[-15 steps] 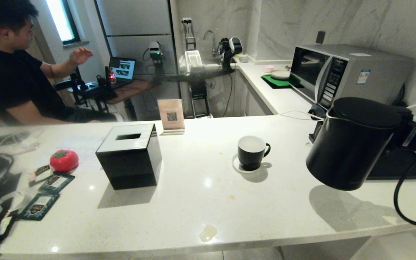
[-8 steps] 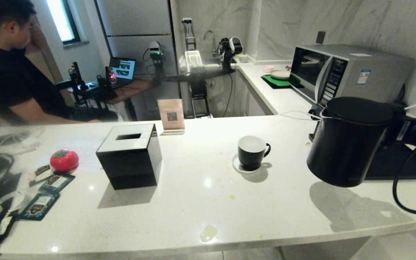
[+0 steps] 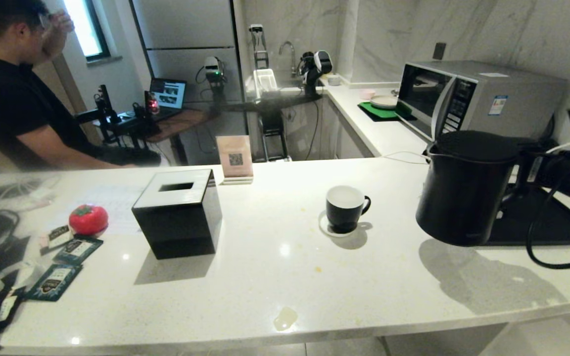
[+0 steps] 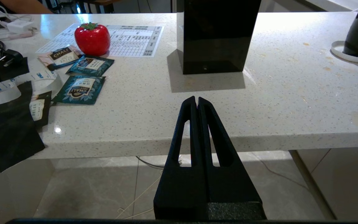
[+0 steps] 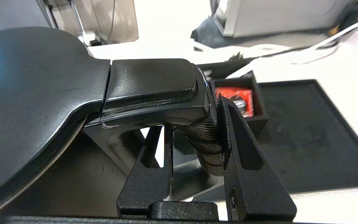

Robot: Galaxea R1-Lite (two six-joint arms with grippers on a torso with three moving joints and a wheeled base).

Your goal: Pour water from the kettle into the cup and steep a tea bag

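Right arm enters from right edge, reaching level leftward. Right hand (image 5: 194, 137) clamped on kettle (image 3: 465, 188) handle, one finger each side of wrapped grip, kettle carried clear of worktop (image 3: 275, 267). Left hand (image 4: 196, 101) low in front of worktop edge, fingers pressed together, empty.

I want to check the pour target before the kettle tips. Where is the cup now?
In the head view the cup stands on a small white coaster, right of centre on the counter, between the black tissue box and the kettle.
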